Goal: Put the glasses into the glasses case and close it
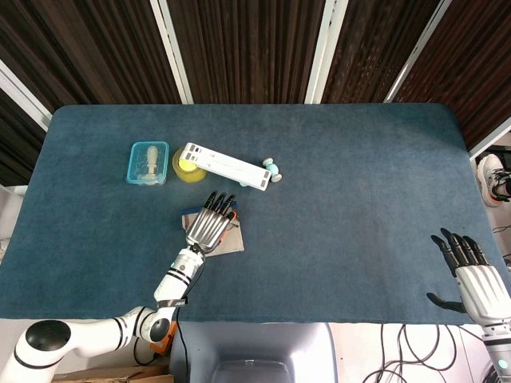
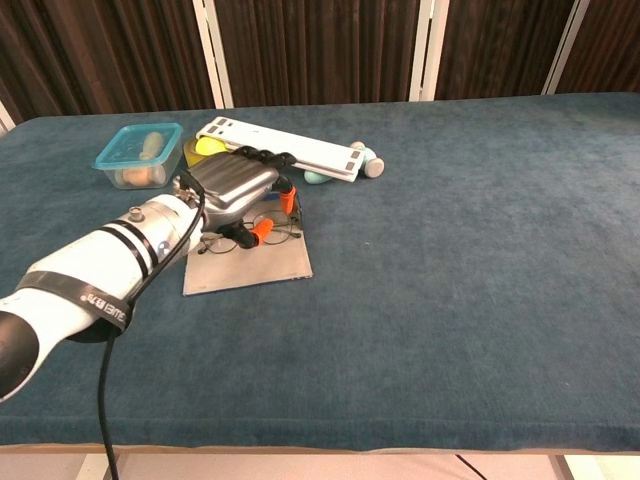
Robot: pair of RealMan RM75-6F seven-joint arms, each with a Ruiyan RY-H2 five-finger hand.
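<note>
The glasses case (image 2: 250, 265) lies open and flat on the blue table, a grey slab with a blue far edge (image 1: 192, 212). Thin-framed glasses (image 2: 276, 229) lie across its far part. My left hand (image 2: 236, 184) hovers low over them with straight fingers, and its orange-tipped thumb (image 2: 258, 232) sits beside the frame. I cannot tell whether it touches the glasses. In the head view the left hand (image 1: 209, 225) covers most of the case. My right hand (image 1: 473, 275) hovers over the table's near right edge, fingers spread and empty.
At the back left stand a blue lidded box (image 1: 148, 162), a yellow round thing (image 1: 187, 168), a long white bar (image 1: 225, 166) and a small teal object (image 1: 272, 168). The table's front edge (image 1: 319, 319) runs some way in front of the case, on my side.
</note>
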